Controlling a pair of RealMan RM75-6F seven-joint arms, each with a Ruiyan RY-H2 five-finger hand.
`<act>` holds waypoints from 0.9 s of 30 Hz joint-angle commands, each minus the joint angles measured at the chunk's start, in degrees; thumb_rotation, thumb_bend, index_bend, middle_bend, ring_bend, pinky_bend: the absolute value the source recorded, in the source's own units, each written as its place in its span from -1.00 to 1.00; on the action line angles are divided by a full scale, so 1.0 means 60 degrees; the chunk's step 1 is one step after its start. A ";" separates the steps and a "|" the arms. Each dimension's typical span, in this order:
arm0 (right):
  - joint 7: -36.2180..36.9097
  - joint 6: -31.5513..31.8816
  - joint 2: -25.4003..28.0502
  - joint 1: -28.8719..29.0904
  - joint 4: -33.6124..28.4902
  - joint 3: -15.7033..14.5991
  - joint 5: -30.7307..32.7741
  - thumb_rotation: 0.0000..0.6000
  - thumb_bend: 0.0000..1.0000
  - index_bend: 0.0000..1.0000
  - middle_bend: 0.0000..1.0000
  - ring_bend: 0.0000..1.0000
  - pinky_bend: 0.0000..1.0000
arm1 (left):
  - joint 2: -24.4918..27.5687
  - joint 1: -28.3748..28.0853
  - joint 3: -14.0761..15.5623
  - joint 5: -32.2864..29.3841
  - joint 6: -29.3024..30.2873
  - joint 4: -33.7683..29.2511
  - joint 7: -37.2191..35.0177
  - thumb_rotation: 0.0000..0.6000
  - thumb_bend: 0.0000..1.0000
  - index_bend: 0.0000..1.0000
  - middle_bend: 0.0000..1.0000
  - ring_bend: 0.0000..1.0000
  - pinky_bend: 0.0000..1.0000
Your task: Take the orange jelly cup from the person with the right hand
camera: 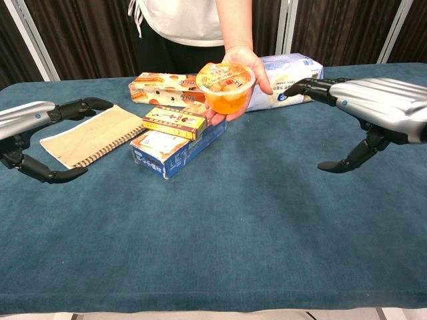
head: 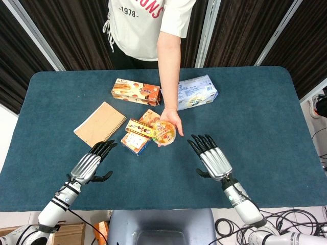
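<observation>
The metal right hand is being held empty, fingers spread and extended, above the blue-clothed table toward its near edge. The round orange jelly cup is being offered upright on the person's palm, just beyond and leftward of those fingertips, nearer than the empty, spread left hand. Stacked snack boxes are lying beside the cup, not between.

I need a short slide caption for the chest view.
Person's hand offers orange jelly cup; open right hand waits beside it.
</observation>
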 commanded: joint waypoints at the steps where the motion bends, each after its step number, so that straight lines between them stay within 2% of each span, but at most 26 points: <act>1: 0.0042 0.0052 0.0011 0.0021 0.0065 -0.0064 0.0048 1.00 -0.70 -1.00 -1.00 -1.00 -0.89 | -0.0006 -0.0007 0.0036 -0.0023 0.0028 0.0043 -0.0055 1.00 -0.32 -1.00 -1.00 -1.00 -1.00; 8: 0.0469 0.0406 0.0287 -0.0005 0.0049 -0.0263 -0.0389 1.00 -0.70 -1.00 -1.00 -1.00 -0.89 | 0.0296 0.0121 0.0212 0.0114 0.0346 -0.0071 0.0048 1.00 -0.32 -1.00 -1.00 -1.00 -1.00; 11: 0.0528 0.0573 0.0425 0.0151 -0.0403 -0.0032 -0.0575 1.00 -0.70 -1.00 -1.00 -1.00 -0.89 | 0.0567 0.0248 0.0300 0.0175 0.0571 -0.0285 0.0267 1.00 -0.32 -1.00 -1.00 -1.00 -1.00; 14: -0.0063 0.0520 0.0312 0.0566 -0.0931 0.0425 -0.0366 1.00 -0.70 -1.00 -1.00 -1.00 -0.89 | 0.0772 0.0373 0.0385 0.0194 0.0759 -0.0495 0.0489 1.00 -0.32 -1.00 -1.00 -1.00 -1.00; 18: -0.1111 0.0342 -0.0389 0.1347 -0.1219 0.1146 0.0538 1.00 -0.70 -1.00 -1.00 -1.00 -0.89 | 0.0968 0.0516 0.0485 0.0289 0.1005 -0.0695 0.0685 1.00 -0.32 -1.00 -1.00 -1.00 -1.00; 21: -0.1894 0.0353 -0.1237 0.2092 -0.0959 0.1642 0.1135 1.00 -0.70 -1.00 -1.00 -1.00 -0.87 | 0.1052 0.0598 0.0584 0.0451 0.1163 -0.0736 0.0722 1.00 -0.32 -1.00 -1.00 -1.00 -1.00; 27: -0.3552 0.0412 -0.2183 0.3166 -0.0532 0.2187 0.3126 1.00 -0.70 -1.00 -1.00 -1.00 -0.85 | 0.1138 0.0691 0.0719 0.0649 0.1330 -0.0726 0.0861 1.00 -0.32 -1.00 -1.00 -1.00 -1.00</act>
